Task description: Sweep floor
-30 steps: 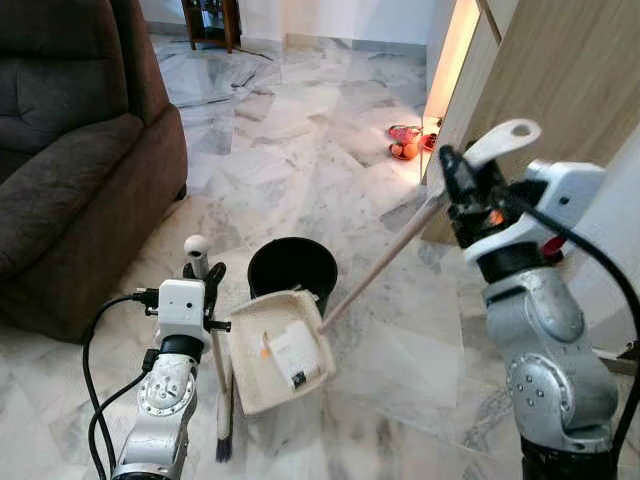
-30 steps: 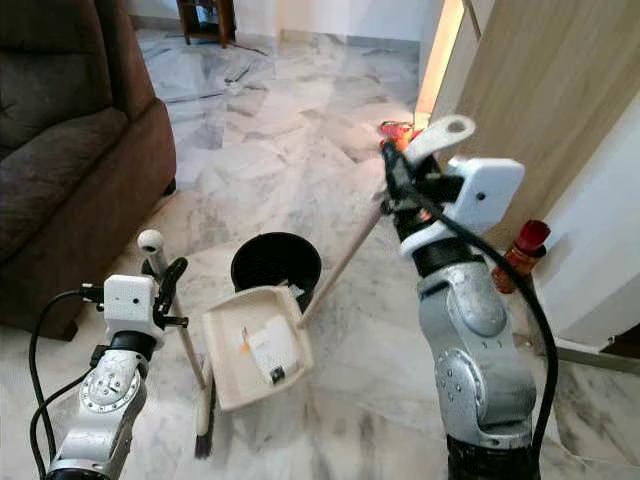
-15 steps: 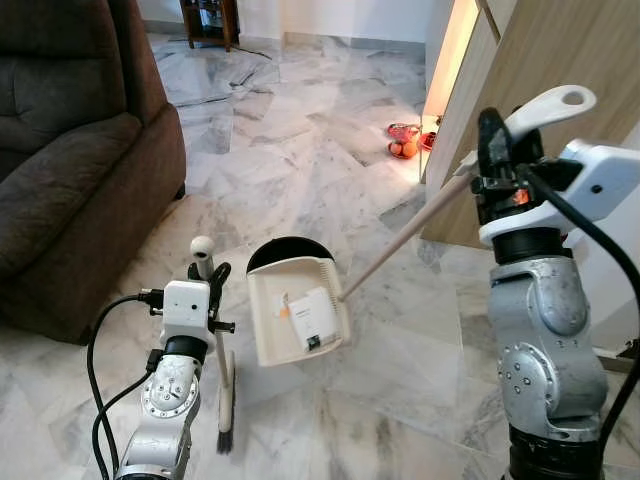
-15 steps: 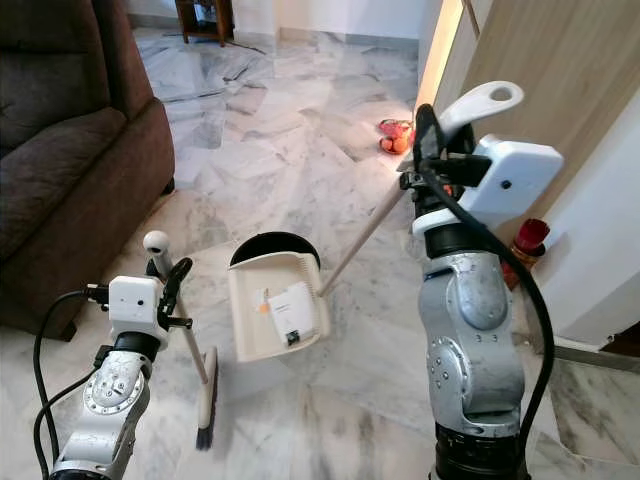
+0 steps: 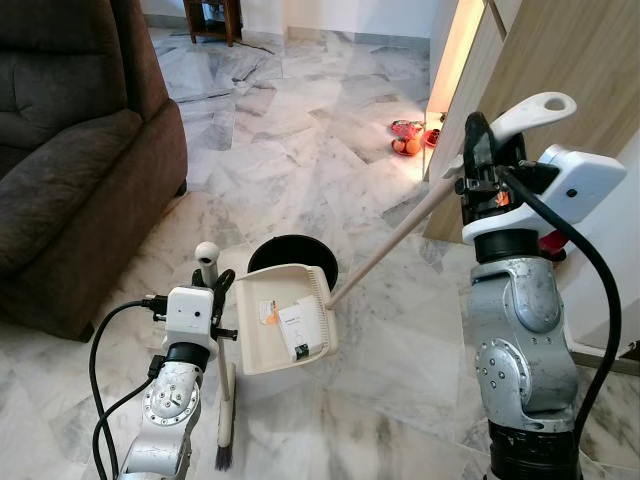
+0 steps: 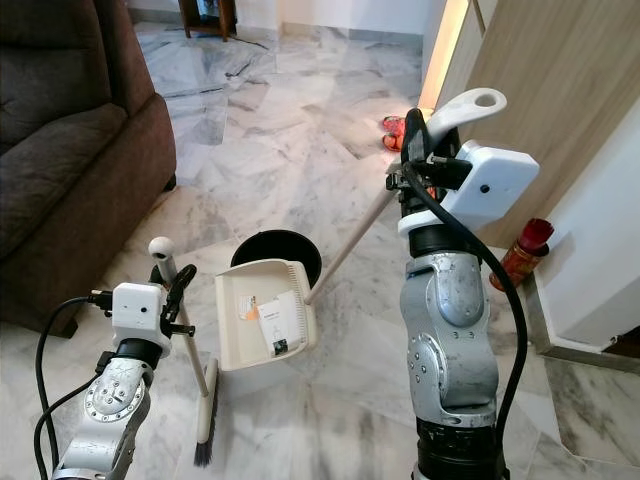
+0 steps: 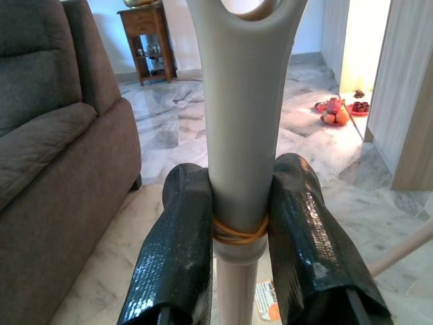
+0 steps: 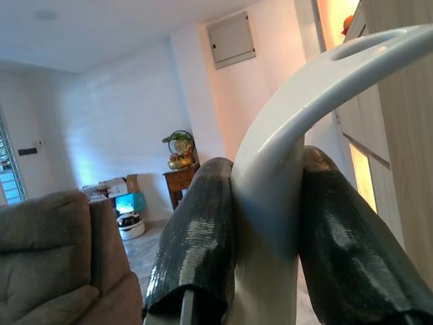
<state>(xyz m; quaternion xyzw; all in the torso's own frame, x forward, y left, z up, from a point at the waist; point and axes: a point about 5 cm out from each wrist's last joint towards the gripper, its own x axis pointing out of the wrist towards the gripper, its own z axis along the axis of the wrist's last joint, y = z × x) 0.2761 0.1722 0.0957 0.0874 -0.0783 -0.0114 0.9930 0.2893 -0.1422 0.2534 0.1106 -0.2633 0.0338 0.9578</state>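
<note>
The dustpan is a cream tray on a long pale pole with a white looped grip; in it lie a white card and an orange-marked scrap; its tray hangs far below and to the left of the right gripper, tilted over the near rim of a black bin on the marble floor; the right gripper's fingers pinch the pole just under the loop; the broom is a slim pale stick with a rounded knob and dark bristles touching the floor below the left gripper; the left gripper's fingers clamp its handle near the top; a brown sofa stands beyond the left gripper.
</note>
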